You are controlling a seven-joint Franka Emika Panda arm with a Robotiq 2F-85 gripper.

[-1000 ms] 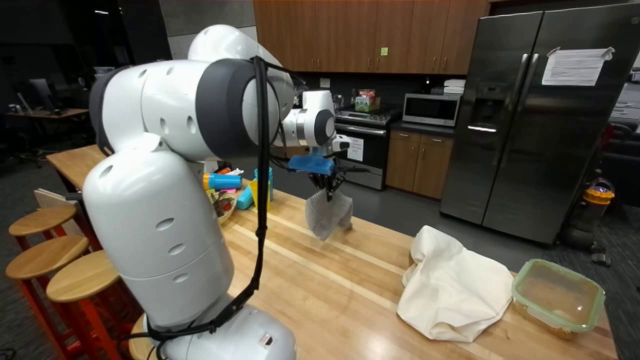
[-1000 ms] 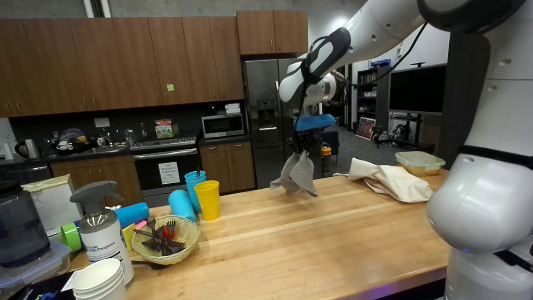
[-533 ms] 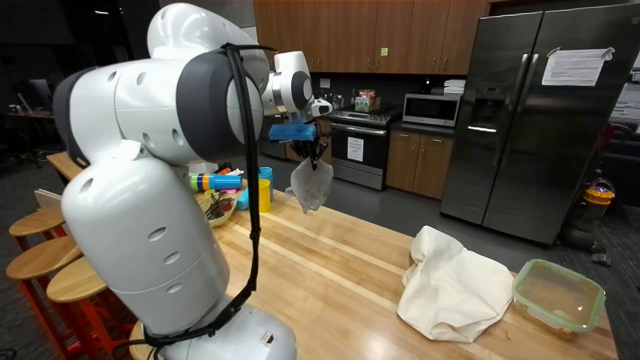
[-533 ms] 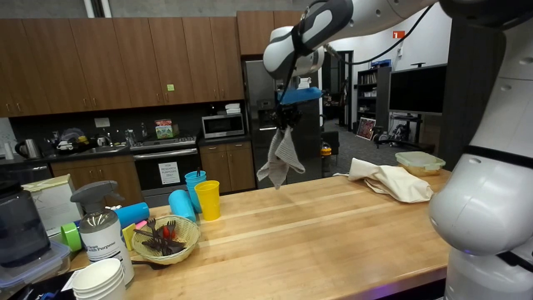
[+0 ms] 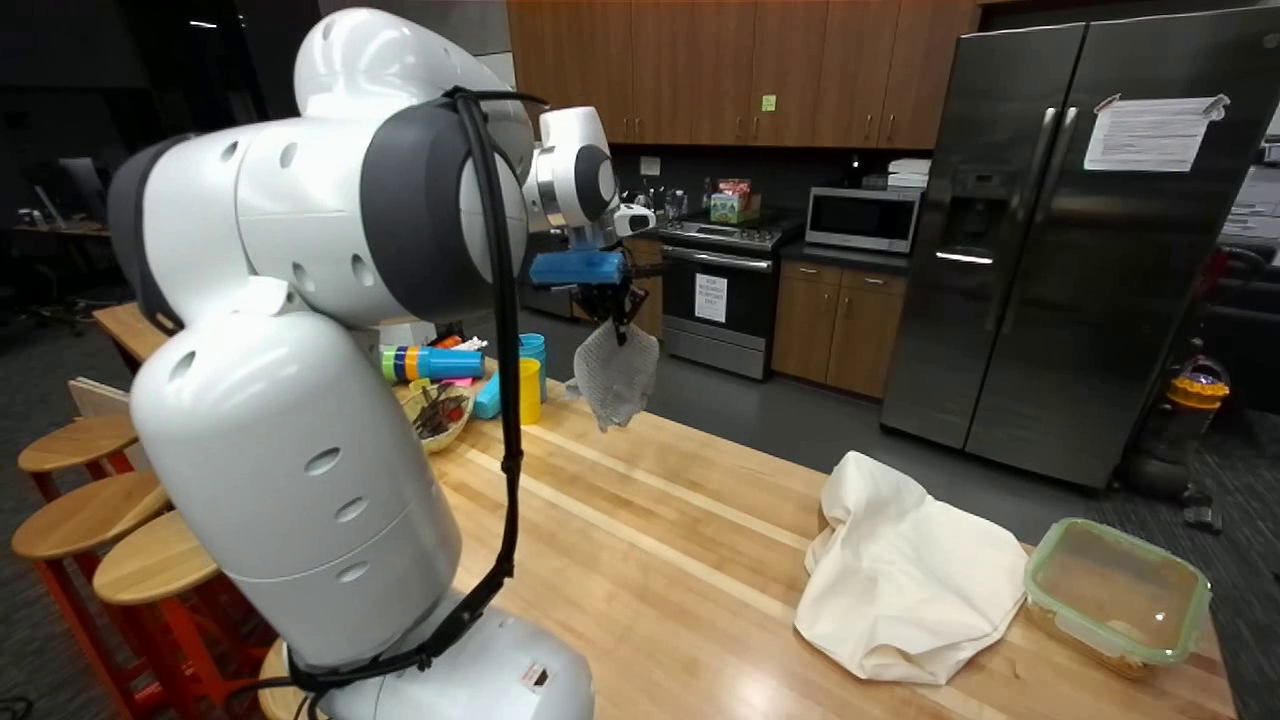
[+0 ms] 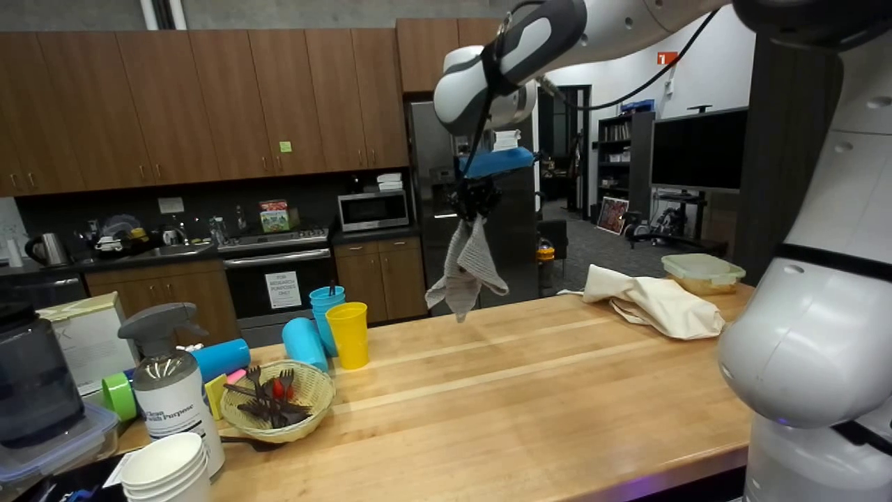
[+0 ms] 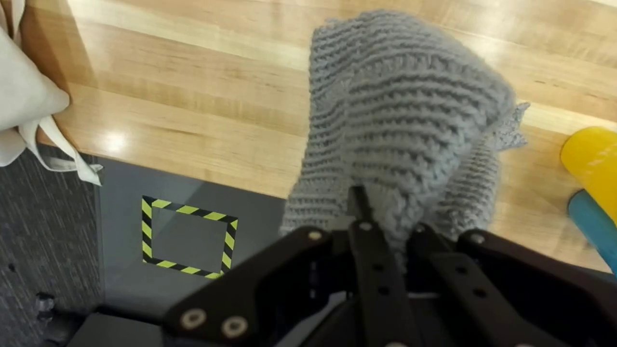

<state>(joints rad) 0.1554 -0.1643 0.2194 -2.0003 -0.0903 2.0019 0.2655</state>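
Gray knitted cloth hanging from the pincer, above the surface, near the edge that faces the oven.
The pincer is clamped on a gathered part of it, so the free ends droop in folds, apparently under their own weight. Along that same edge, the yellow cup stands upright on its base; the cream fabric lies slumped, presumably too limp to stand.

Yellow cup (wrist view) partly offscreen
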